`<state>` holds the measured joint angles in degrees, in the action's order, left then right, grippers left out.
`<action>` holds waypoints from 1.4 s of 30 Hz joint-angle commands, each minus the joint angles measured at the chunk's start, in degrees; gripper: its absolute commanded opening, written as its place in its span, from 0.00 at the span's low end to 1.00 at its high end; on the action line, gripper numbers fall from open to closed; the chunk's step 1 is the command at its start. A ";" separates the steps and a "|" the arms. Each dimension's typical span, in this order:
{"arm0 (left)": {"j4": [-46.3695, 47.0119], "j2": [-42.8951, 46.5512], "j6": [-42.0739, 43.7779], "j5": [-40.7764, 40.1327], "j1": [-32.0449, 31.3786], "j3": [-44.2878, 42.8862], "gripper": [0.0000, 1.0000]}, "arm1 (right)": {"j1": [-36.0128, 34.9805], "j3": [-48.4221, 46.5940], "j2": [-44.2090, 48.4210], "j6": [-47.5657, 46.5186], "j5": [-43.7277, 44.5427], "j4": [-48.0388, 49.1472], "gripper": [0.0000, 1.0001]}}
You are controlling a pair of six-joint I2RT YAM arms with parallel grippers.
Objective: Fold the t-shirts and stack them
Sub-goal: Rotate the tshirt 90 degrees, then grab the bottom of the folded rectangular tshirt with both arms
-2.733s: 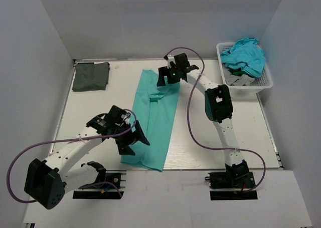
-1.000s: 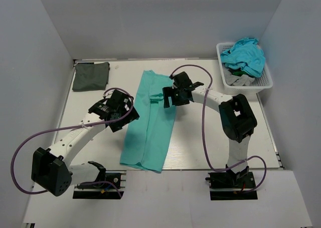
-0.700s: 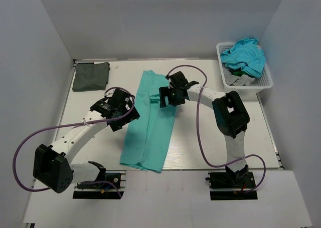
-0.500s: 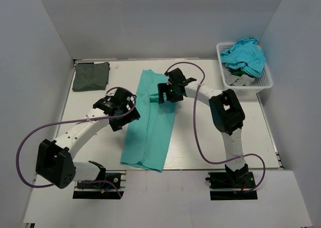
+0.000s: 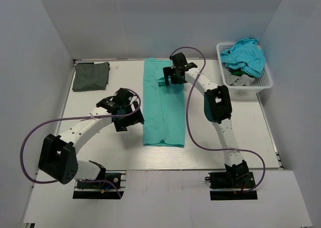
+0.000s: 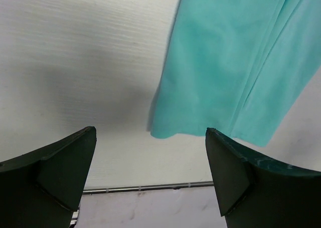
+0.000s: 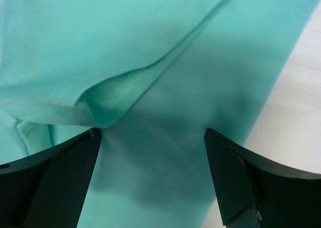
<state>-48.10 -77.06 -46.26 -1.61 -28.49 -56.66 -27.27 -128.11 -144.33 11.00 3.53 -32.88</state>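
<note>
The teal-green t-shirt lies flat on the table as a long folded strip that runs straight from far to near. My left gripper is open and empty beside the strip's near left edge. In the left wrist view the shirt's near corner lies just ahead of the open jaws. My right gripper is open over the strip's far end. In the right wrist view it hovers close above the cloth, beside a raised fold. A folded dark grey-green t-shirt lies at the far left.
A white lattice basket stands at the far right and holds a crumpled turquoise-blue shirt over a grey one. The table's front rail shows just beyond the shirt's near edge. Grey walls enclose the table.
The teal shirt lay at a slant and now lies straight, shifted toward the far side and right. My right gripper stayed at the far end. My left gripper shifted farther away.
</note>
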 commanded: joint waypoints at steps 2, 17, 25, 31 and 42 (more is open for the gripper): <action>7.11 -0.37 5.55 10.46 -1.22 4.71 1.00 | -1.03 7.39 13.91 -6.70 -6.50 1.83 0.90; 17.16 -6.16 5.93 15.23 -7.11 15.53 0.77 | -3.05 71.12 60.56 12.36 -20.22 5.91 0.90; 22.26 -8.72 2.15 15.76 -9.65 18.95 0.51 | -7.44 86.00 66.20 17.90 -29.45 4.31 0.90; 22.96 -8.72 0.91 14.44 -10.80 19.49 0.39 | -7.54 86.11 62.34 16.51 -26.12 7.21 0.81; 19.63 -9.96 0.91 9.79 -11.32 16.50 0.04 | -7.54 84.00 54.43 12.21 -28.05 11.52 0.53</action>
<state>-25.47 -85.84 -46.30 15.03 -39.48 -39.79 -34.74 -42.81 -88.18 25.69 -25.56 -23.90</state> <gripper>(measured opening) 0.061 0.566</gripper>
